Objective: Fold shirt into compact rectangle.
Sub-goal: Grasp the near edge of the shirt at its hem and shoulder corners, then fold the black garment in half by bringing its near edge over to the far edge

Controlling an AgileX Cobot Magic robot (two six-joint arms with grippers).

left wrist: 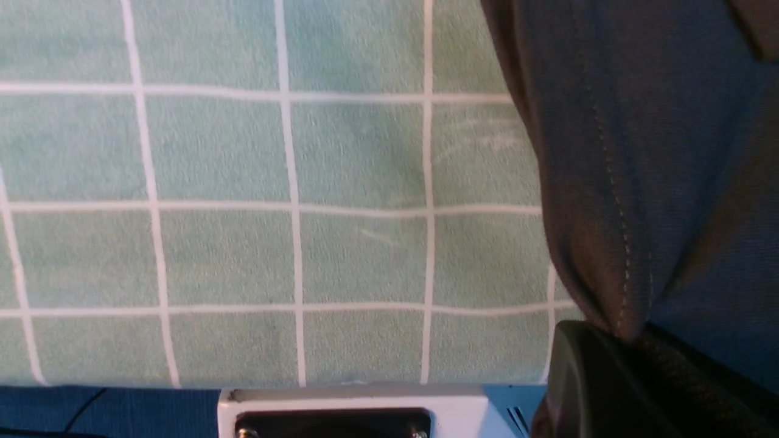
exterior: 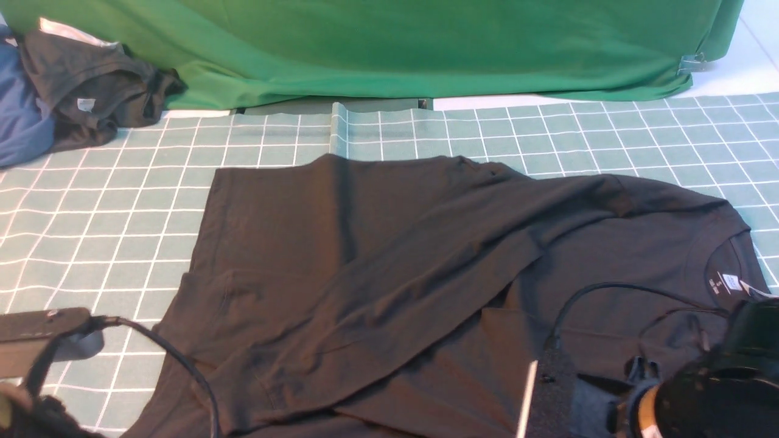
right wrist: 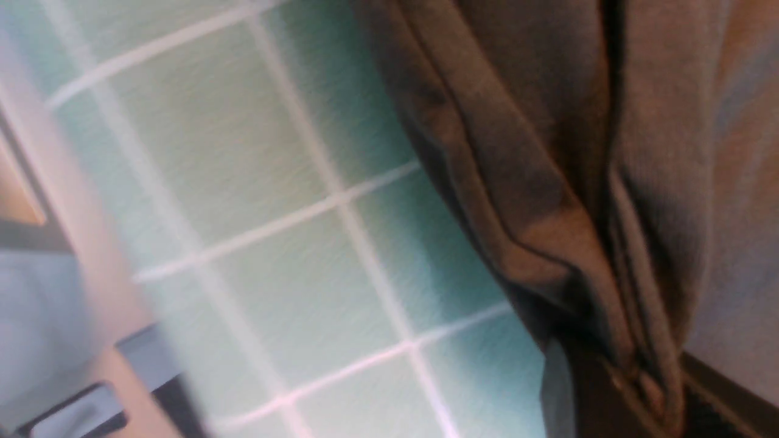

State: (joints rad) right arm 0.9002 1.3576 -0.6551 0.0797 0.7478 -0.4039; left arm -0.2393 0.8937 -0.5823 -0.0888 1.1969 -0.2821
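Jaws, left and right alike, clamp bunched folds of black shirt (exterior: 389, 274).

My left gripper (left wrist: 633, 344) is matte black, beside a white bracket (left wrist: 353, 395) with two screws. A black cable (exterior: 182, 365) curls from my dark left arm (exterior: 36, 340). My black right arm (exterior: 718, 389) wears an orange ring (exterior: 642, 407).

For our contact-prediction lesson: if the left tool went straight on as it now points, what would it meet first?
Probably the shirt: the left tool pinches its stitched edge, and more black cloth lies ahead; the checked mat lies alongside.
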